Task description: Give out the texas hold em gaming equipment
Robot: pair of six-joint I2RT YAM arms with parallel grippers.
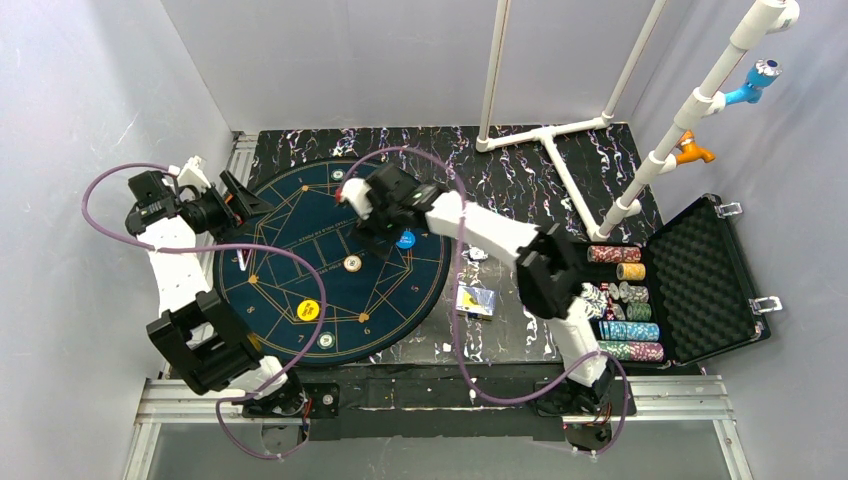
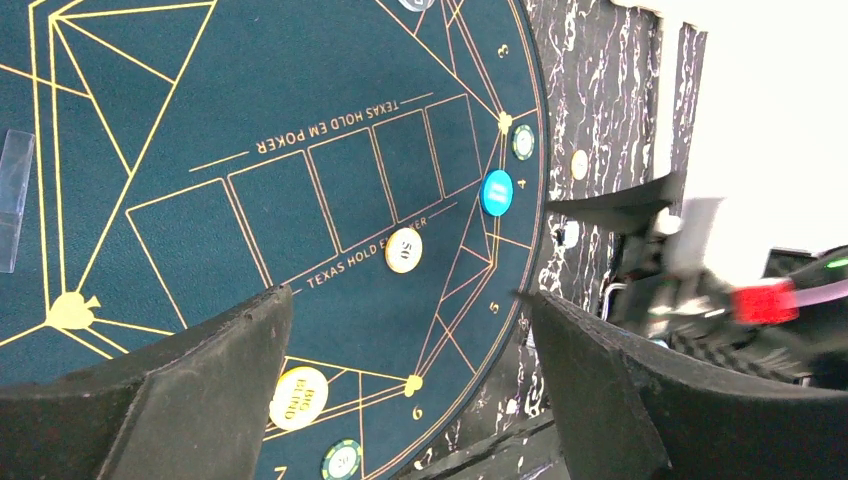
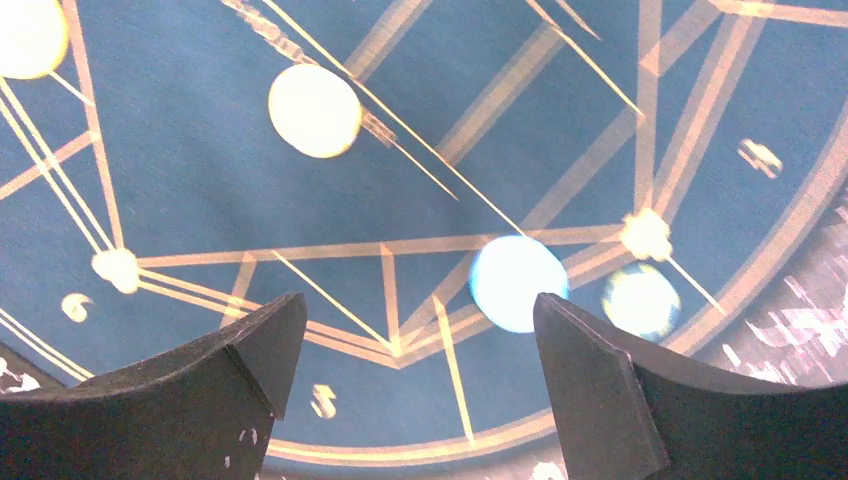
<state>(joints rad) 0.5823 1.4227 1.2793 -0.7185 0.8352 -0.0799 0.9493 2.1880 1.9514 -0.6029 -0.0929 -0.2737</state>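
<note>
- A black table (image 1: pixel 520 170) with white marbling stands between pale grey walls. A white pipe frame (image 1: pixel 556 130) rises at its far right side.
- A round dark-blue mat (image 1: pixel 290 215) with gold lines covers the left half of the table.
- An open black case (image 1: pixel 705 280) lies at the right edge, with rows of chips (image 1: pixel 625 325) inside it.
- On the mat lie a blue disc (image 1: pixel 406 240) to the right, a white disc (image 1: pixel 351 263) near the middle and a yellow disc (image 1: pixel 309 310) toward the near side.
- A green-edged chip (image 1: pixel 327 341) sits at the near rim of the mat.
- The right gripper (image 3: pixel 420 310) hangs over the mat with its jaws wide apart and nothing between them.
- The left gripper (image 2: pixel 410 295) is at the far left of the mat, also wide open and holding nothing.
- The right wrist view shows, blurred, the blue disc ahead of the fingers, nearer the right one, and a second chip (image 3: pixel 641 300) just beside it.
- Only in the left wrist view can one read "TEXAS HOLD EM POKER" on the mat.
- The case appears in the top view only.
</note>
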